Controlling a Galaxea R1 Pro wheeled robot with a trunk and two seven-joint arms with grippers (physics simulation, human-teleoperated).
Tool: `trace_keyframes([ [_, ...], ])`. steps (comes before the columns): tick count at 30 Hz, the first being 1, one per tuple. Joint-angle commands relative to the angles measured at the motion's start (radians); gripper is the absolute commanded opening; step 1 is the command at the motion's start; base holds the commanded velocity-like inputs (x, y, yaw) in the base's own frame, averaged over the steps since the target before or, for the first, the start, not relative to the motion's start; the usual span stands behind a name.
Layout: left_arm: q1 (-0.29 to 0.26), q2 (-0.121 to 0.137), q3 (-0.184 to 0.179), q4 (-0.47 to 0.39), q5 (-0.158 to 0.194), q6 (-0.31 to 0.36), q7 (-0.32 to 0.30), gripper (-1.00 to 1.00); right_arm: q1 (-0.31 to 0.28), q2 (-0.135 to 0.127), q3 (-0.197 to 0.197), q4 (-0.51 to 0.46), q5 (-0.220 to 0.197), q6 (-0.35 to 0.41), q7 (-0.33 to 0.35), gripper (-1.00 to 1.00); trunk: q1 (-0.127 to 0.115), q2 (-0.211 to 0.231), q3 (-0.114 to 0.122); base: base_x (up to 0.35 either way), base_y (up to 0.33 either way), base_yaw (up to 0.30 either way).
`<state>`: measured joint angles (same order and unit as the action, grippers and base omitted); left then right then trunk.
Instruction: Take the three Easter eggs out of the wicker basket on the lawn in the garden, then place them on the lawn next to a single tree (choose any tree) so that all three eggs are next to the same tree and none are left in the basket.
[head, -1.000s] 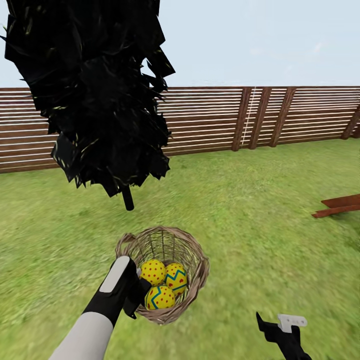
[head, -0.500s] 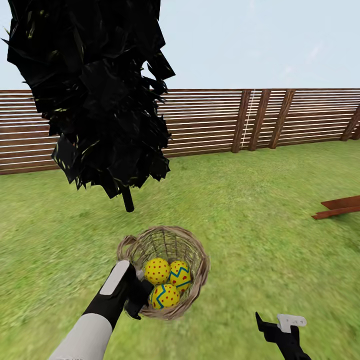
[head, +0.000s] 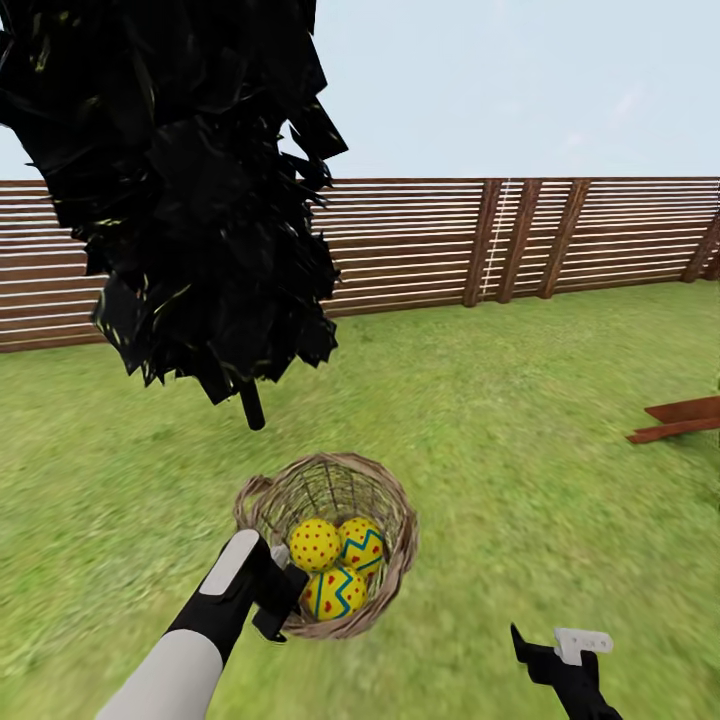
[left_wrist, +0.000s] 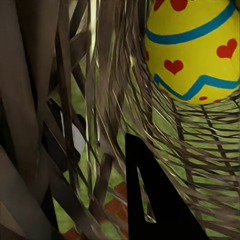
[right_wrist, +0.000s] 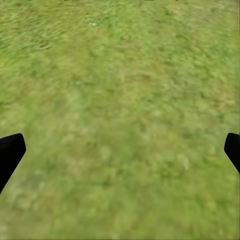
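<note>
**Head view: left gripper clamped on the basket rim, three eggs inside**

Head view looks down over the lawn (head: 500, 420), a wide stretch of patchy green grass closed at the back by a brown slatted wooden fence (head: 420, 240). The wicker basket (head: 395, 520) sits in the lower middle of the picture, well in from the fence. All three Easter eggs (head: 338, 570) lie in it, pressed together: a red-dotted one toward the left gripper's side, one with a blue zigzag band beside it, and a third with a zigzag band nearest the robot.

The left gripper (head: 272, 592) is at the near-left part of the basket's rim, with its dark fingers straddling the woven wall, one outside and one inside, closed on the wicker. In the left wrist view the weave (left_wrist: 100, 125) crosses right in front of the camera, a black finger (left_wrist: 155, 200) lies against the strands, and a yellow egg (left_wrist: 192, 45) with red hearts and blue bands rests just beyond, inside the basket.

The right gripper (head: 560, 650) hangs low at the robot's right, well apart from the basket. In the right wrist view its two dark fingertips (right_wrist: 10, 155) stand wide apart at opposite edges of the picture, holding nothing, with bare grass (right_wrist: 120, 120) between them.

Behind the basket stands a black-trunked tree (head: 190, 180) with dark, blocky foliage, its trunk meeting the grass just beyond the basket's far-left side. Reddish-brown wooden boards (head: 680, 418) lie at the lawn's right edge.
</note>
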<state>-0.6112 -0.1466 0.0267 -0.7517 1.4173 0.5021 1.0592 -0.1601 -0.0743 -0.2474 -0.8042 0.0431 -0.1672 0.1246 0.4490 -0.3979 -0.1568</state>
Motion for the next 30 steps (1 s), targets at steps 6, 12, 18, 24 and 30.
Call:
trace_keyframes([
  [6,-0.001,-0.001,0.002,-0.001,0.005,-0.006,0.014,-1.00,-0.001,0.001,-0.004,0.000,0.004,-0.003,0.007,1.00,0.001,-0.002,-0.002,0.267,0.000,-0.212],
  [12,-0.001,-0.001,0.002,0.000,0.003,-0.011,0.022,-1.00,-0.001,0.001,-0.004,-0.001,0.004,-0.003,0.006,1.00,0.001,-0.002,-0.002,0.114,0.000,-0.180],
  [18,-0.001,-0.001,0.003,0.014,0.002,-0.011,0.020,-1.00,-0.001,-0.001,-0.004,-0.001,0.006,-0.005,0.007,1.00,0.001,-0.002,-0.002,0.060,0.000,-0.003],
  [24,-0.001,-0.001,0.002,0.014,0.002,-0.011,0.019,-1.00,-0.001,-0.001,-0.004,-0.001,0.006,-0.005,0.007,1.00,0.001,-0.002,-0.002,0.327,0.000,0.000],
  [30,-0.001,-0.002,0.002,0.014,0.002,-0.011,0.021,-1.00,-0.001,-0.001,-0.004,-0.003,0.006,-0.005,0.006,1.00,0.001,-0.002,-0.002,0.335,0.000,0.000],
])
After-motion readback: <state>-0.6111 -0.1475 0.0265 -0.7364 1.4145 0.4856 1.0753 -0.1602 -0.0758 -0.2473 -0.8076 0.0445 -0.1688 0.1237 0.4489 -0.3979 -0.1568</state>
